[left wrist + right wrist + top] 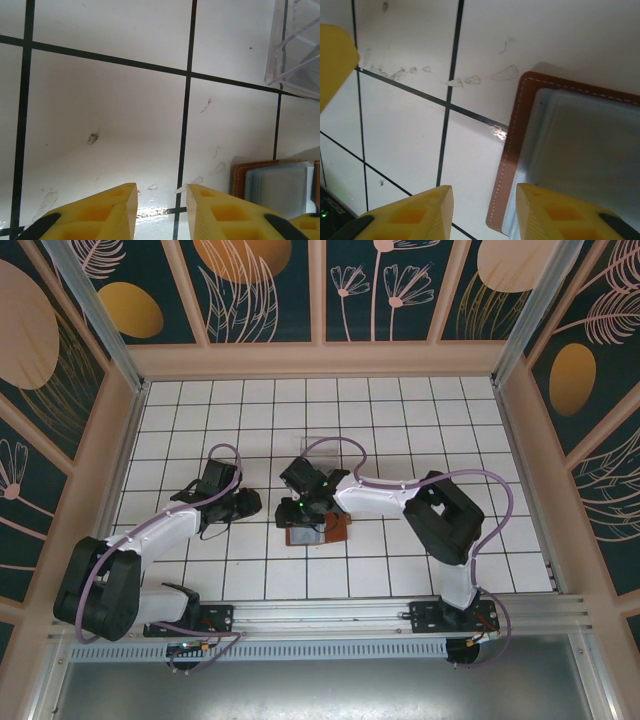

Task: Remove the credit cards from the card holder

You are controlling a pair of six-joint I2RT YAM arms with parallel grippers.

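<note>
The card holder lies open on the white tiles, brown leather round a grey-blue inside. My right gripper hangs low over its left end. In the right wrist view my right gripper stands open, and the holder's stitched brown edge runs just inside the right finger, with nothing gripped. My left gripper is one tile to the left of the holder. Seen from its own wrist, my left gripper is open over bare tile, and the holder lies at the lower right. I cannot tell any credit cards apart from the holder's lining.
A clear acrylic tiered stand sits about one tile behind the holder, and its corner shows in the left wrist view. A left finger shows at the upper left of the right wrist view. Wooden walls enclose the tiled floor.
</note>
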